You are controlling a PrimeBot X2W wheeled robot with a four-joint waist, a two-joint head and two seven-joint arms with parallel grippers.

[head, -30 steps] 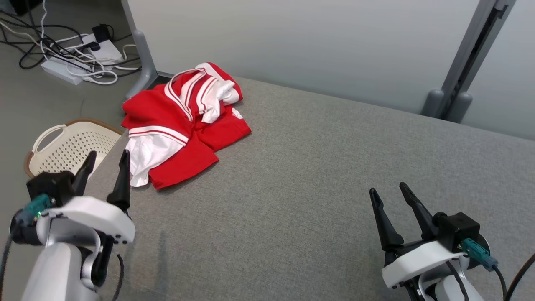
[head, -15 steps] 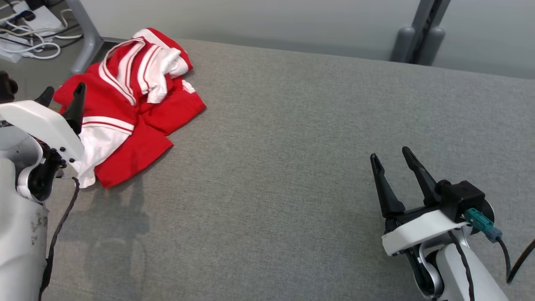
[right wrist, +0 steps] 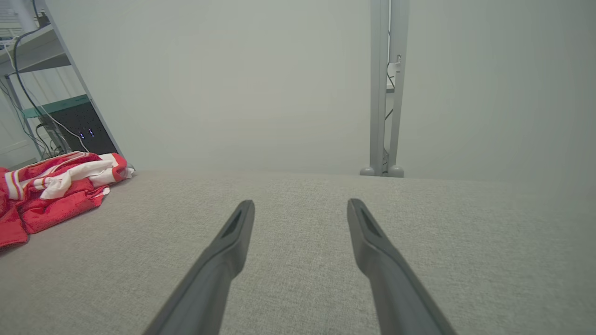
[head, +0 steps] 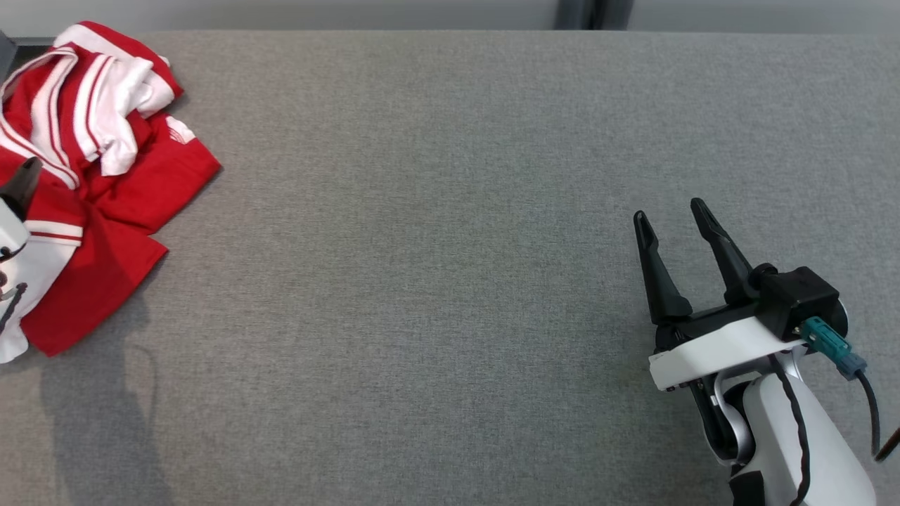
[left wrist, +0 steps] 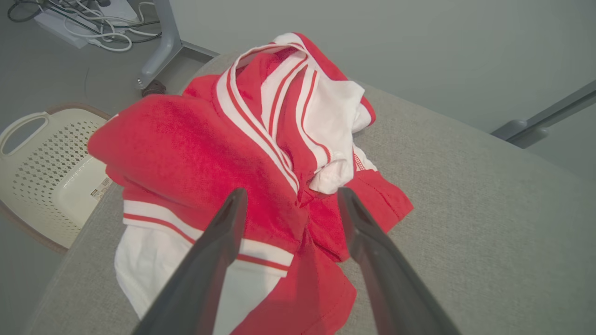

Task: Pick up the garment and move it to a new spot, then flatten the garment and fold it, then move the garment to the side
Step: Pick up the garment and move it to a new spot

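Grey fabric surface, crumpled red-and-white garment at left, left jaws apart over it, right jaws apart

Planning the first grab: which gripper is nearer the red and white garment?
Left. The left gripper hovers open directly over the garment; the right gripper sits open far across the grey surface.

Soft matt cloth on the garment, red and white. The tabletop wears coarse grey woven fabric, dull. The right gripper shows matt black plastic under a smooth white shell. The basket is cream plastic, perforated.
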